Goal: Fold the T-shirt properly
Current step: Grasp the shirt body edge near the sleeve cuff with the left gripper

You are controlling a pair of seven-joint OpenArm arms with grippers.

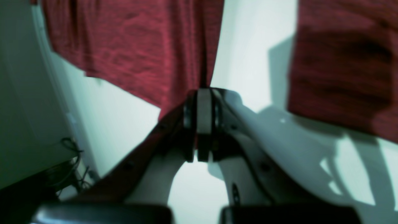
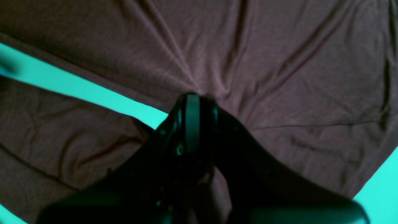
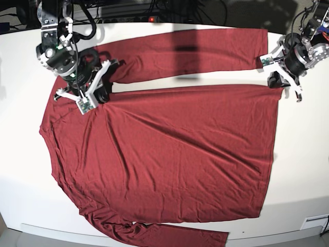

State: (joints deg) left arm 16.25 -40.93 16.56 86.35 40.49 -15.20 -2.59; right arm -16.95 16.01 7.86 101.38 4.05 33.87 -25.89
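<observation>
The dark red T-shirt (image 3: 175, 149) lies spread flat over the white table (image 3: 303, 154), one long sleeve (image 3: 195, 49) stretched along the far side and the other (image 3: 164, 235) at the front edge. My left gripper (image 3: 278, 82) is at the shirt's far right hem corner, shut on the T-shirt (image 1: 140, 46); the left wrist view shows cloth pinched at the left gripper (image 1: 203, 93). My right gripper (image 3: 101, 94) is at the far left where sleeve meets body. In the right wrist view, wrinkles in the T-shirt (image 2: 279, 62) radiate from the right gripper (image 2: 193, 96), which is shut on the fabric.
Cables and a power strip with a red light (image 3: 150, 19) run behind the table's far edge. The lower sleeve reaches the front edge, where a small white fitting (image 3: 313, 222) sits at the right corner. Bare table shows right of the hem.
</observation>
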